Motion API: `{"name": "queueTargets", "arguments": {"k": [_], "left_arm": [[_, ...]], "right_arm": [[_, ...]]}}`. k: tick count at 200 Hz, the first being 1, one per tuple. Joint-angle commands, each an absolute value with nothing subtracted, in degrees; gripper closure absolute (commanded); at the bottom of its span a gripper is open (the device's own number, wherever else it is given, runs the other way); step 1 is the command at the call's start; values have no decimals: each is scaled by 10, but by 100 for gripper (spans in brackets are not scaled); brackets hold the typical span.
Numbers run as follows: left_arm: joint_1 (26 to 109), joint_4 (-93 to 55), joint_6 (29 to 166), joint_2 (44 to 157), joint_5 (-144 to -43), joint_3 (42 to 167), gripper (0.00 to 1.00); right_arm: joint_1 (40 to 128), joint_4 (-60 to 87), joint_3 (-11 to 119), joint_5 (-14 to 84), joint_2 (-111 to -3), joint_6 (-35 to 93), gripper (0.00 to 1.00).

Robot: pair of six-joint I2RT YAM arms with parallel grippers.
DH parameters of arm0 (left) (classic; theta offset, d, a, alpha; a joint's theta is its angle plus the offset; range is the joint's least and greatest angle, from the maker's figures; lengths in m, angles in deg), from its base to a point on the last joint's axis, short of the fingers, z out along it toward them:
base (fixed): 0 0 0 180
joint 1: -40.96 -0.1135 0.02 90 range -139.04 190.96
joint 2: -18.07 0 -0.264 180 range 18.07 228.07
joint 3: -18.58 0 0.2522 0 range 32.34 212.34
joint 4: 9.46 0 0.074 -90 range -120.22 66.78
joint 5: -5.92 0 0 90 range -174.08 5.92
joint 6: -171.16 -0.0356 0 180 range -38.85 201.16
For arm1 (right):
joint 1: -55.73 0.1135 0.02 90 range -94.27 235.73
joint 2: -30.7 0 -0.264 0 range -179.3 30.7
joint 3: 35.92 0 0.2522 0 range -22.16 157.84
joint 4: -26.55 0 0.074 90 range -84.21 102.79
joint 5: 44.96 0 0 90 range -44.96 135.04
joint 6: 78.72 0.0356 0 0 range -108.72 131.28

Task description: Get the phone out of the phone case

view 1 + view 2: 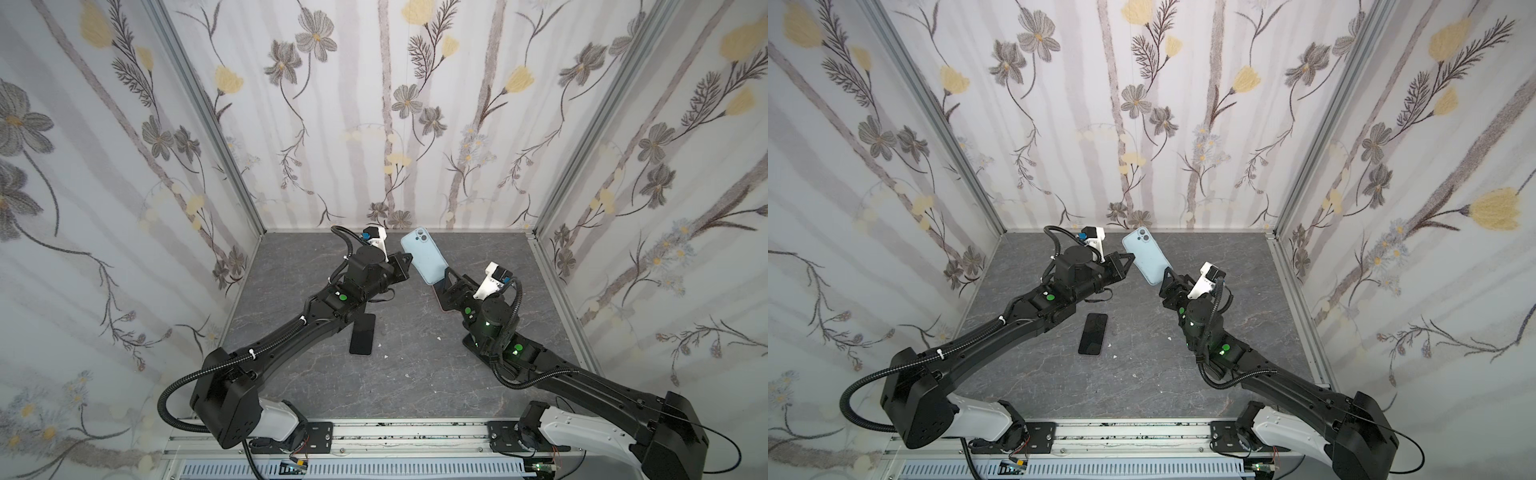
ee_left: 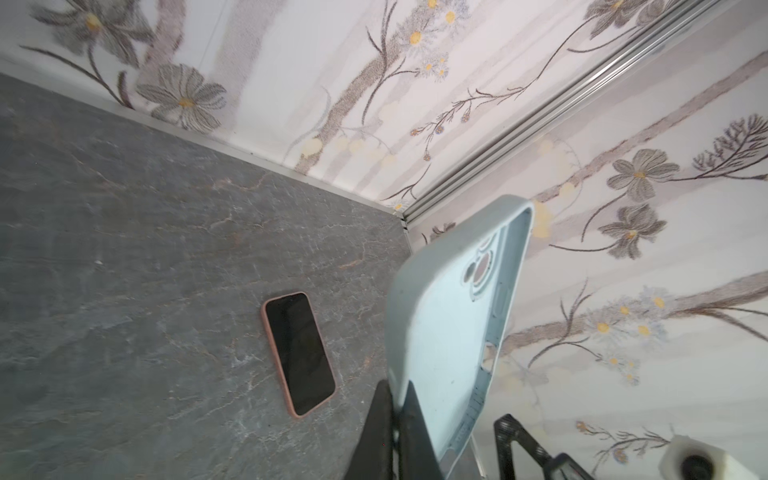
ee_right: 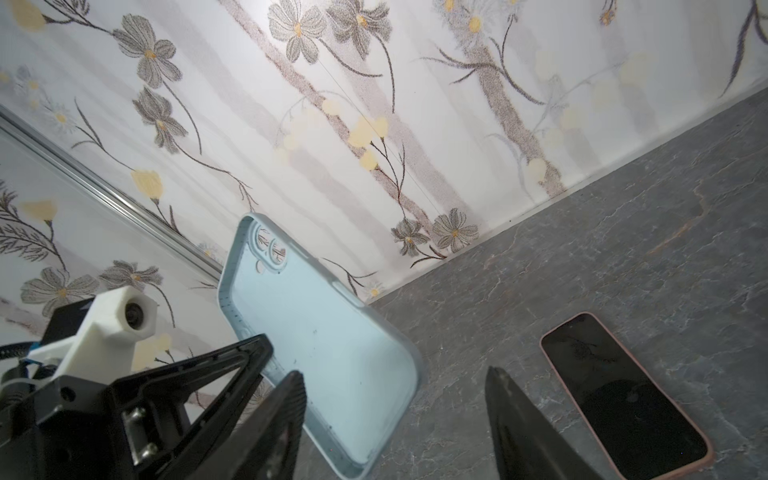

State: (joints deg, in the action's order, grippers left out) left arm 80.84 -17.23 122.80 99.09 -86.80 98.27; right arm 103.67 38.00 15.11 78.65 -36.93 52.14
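Note:
The light blue phone case hangs tilted above the back of the table. It is empty, and the wall shows through its camera holes. My left gripper is shut on one long edge of the case. My right gripper stands open at the lower end of the case, with that corner between its spread fingers. The phone, pink-edged, lies screen up on the table below. The right arm mostly hides it in both top views.
A second dark phone lies flat mid-table beside the left arm. Small white scraps dot the grey stone-pattern table. Flowered walls close in the back and both sides.

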Motion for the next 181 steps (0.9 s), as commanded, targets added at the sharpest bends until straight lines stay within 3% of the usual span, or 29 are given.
{"name": "queueTargets", "arguments": {"k": [1, 13, 38, 122, 181], "left_arm": [[798, -263, 1103, 995, -868, 1011, 100], [791, -313, 1067, 1004, -868, 1033, 100], [771, -404, 996, 1030, -884, 1070, 100], [661, -520, 759, 1139, -948, 1133, 100], [589, -565, 697, 1263, -964, 1205, 100]], "right_arm": [[1006, 352, 158, 694, -346, 414, 32], [984, 328, 166, 614, -336, 375, 32], [938, 246, 205, 544, -345, 361, 34], [921, 136, 266, 457, -426, 357, 35], [954, 105, 336, 343, -601, 361, 33]]}}
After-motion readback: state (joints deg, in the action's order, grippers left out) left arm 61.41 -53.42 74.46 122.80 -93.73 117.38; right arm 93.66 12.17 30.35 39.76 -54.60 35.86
